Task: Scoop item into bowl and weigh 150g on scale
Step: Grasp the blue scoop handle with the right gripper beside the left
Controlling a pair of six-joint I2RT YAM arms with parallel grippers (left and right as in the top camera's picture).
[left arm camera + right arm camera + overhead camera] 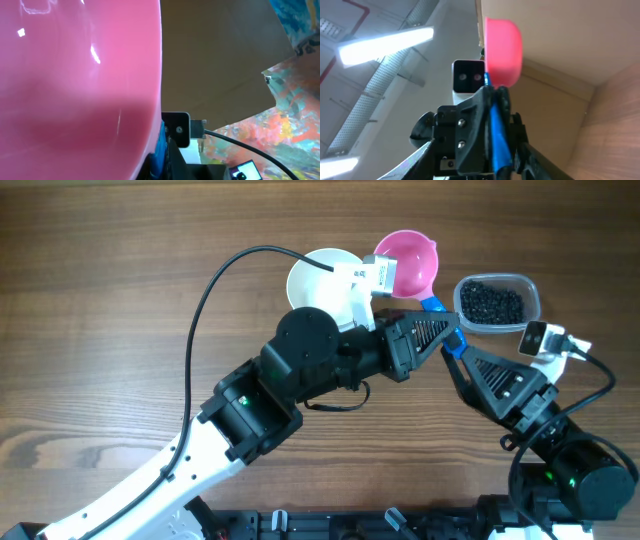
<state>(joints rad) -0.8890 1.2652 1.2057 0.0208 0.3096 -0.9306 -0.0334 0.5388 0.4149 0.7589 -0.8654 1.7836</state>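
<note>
The pink scoop (410, 262) hangs in the air beside the white bowl (318, 275). My left gripper (443, 330) is shut on its blue handle (434, 306). In the left wrist view the scoop (75, 90) fills the left half, and the handle (161, 150) sits at the jaws. My right gripper (455, 355) comes up from below. The handle's lower end (497, 135) lies between its fingers, which still stand apart. The item, black beans (492, 302), lies in a clear tub (533, 292) to the right. The scale is hidden.
The left arm (300, 365) crosses the middle of the wooden table (100, 300), with its black cable (215, 290) arching over the left side. The right arm's base (570, 470) sits at the front right. Both grippers crowd together just left of the tub.
</note>
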